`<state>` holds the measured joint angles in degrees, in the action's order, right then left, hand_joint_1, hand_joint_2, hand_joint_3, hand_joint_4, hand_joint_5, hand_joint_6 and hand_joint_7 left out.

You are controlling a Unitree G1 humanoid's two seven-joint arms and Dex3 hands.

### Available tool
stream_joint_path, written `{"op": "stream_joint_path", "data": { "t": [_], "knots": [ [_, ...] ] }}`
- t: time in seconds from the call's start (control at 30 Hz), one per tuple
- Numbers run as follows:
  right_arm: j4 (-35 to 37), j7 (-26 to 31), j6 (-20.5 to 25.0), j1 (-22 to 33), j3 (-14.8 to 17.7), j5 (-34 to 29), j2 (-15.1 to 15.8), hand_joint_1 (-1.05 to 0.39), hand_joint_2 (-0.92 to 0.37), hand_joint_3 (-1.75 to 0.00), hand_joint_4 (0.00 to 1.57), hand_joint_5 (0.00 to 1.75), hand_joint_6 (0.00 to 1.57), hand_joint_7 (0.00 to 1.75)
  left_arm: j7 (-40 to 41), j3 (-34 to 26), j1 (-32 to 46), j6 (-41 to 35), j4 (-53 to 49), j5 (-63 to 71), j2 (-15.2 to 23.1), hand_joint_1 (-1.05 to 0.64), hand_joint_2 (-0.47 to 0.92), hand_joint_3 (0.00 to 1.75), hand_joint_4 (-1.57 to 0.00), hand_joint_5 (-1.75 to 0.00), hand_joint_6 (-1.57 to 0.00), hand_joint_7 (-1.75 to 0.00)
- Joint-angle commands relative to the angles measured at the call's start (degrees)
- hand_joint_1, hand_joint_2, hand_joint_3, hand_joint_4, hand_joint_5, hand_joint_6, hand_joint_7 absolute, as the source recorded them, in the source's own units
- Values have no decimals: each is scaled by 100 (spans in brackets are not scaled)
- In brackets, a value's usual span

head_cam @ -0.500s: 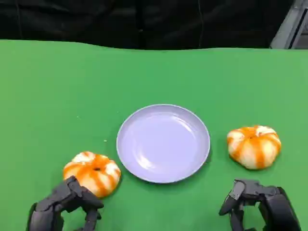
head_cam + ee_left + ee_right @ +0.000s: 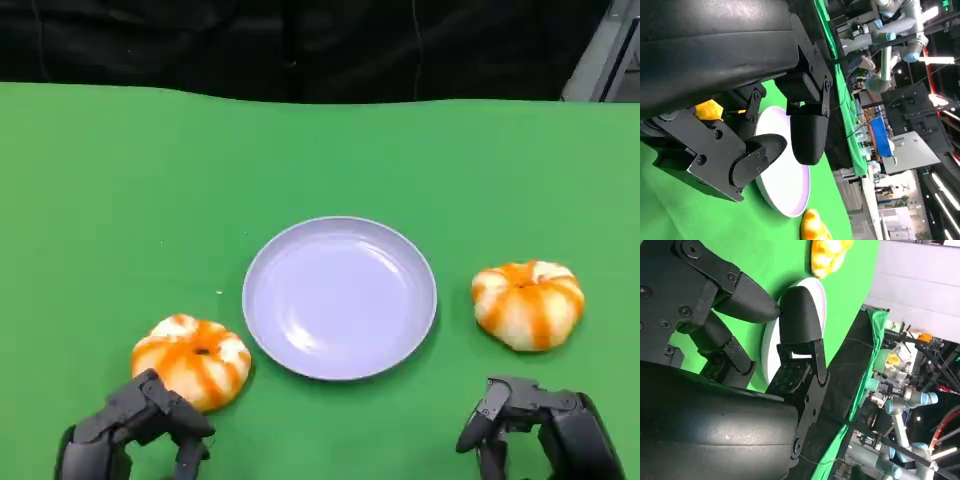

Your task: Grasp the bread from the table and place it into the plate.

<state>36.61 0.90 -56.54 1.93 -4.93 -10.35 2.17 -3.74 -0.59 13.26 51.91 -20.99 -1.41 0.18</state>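
Two round breads with orange stripes lie on the green table. The left bread is beside the plate's near left rim, and the right bread lies to the right of the plate. The lavender plate sits between them with nothing on it. My left hand is just in front of the left bread, fingers apart, holding nothing. My right hand is in front of the right bread, apart from it, and holds nothing. In the left wrist view my left hand has the plate and a bread beyond its fingers.
The green table stretches bare behind the plate to a black curtain. In the right wrist view, the plate and a bread lie beyond my right hand's fingers.
Both hands have stayed in place. The breads and the plate have not moved.
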Motion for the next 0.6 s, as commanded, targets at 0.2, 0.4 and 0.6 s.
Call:
{"op": "stream_joint_path", "data": {
  "t": [0.2, 0.4, 0.6],
  "knots": [
    [-104, 56, -6, 77, 34, -11, 68, -23, -3, -170, 123, 159, 113, 131, -52, -68, 35, 166, 30, -93, 68, -6, 56, 105, -77, -148, -78, -124],
    [-127, 24, 37, 84, 13, 34, 42, -23, -4, -170, 123, 160, 112, 132, 170, -232, -5, 310, -50, 193, 19, -7, 70, 68, -75, -108, -75, -63],
    [-147, 48, 37, 96, 6, 16, 30, -23, -4, -170, 123, 159, 112, 131, 535, -429, 28, 367, 53, 882, 34, -16, 92, 15, -65, -71, -74, -11]
  ]
}}
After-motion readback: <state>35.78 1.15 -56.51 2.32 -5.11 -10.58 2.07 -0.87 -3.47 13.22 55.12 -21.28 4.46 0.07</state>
